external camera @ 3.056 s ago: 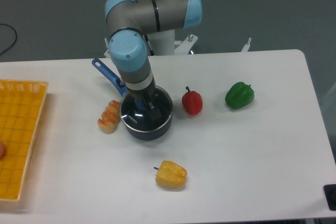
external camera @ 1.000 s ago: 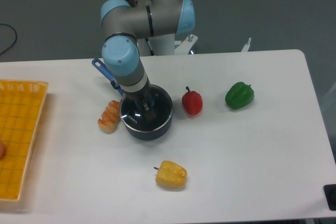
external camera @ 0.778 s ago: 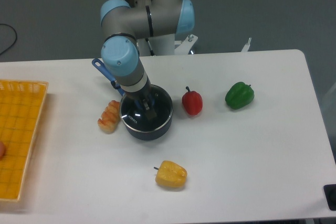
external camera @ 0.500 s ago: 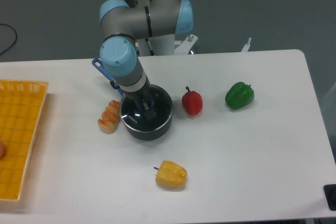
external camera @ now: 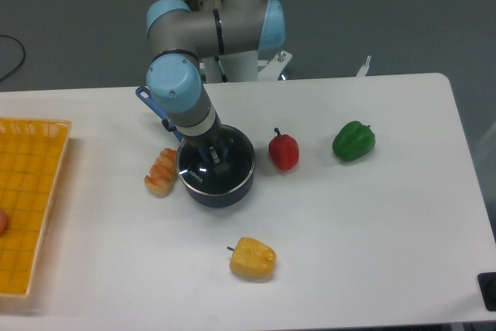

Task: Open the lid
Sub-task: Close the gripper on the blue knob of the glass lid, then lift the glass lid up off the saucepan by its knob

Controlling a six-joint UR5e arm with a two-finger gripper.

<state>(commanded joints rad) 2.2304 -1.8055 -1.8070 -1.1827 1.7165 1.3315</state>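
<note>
Nearest the camera: yellow pepper [external camera: 253, 257] lying alone on the white table [external camera: 372, 215]. Behind it, the dark blue saucepan [external camera: 216, 170] with the lid [external camera: 219, 172] seated flat on its rim, not lifted yet. Gripper [external camera: 212, 159] is down over the lid's centre where the knob would be; the fingers hide the knob, so I can't tell if they're clamped on it or just around it. Bread roll [external camera: 160, 171] sits just beside the pan's left wall, red pepper [external camera: 284, 150] near its right, green pepper [external camera: 354, 140] further right. Orange basket [external camera: 31, 191] at the far left edge. Pan handle [external camera: 158, 112] runs back-left under the arm. Risks, as I read it: an off-centre or loose grip lets the knob slip out on the lift; a tilted pull could catch the lid rim and drag the pan into the roll.
</note>
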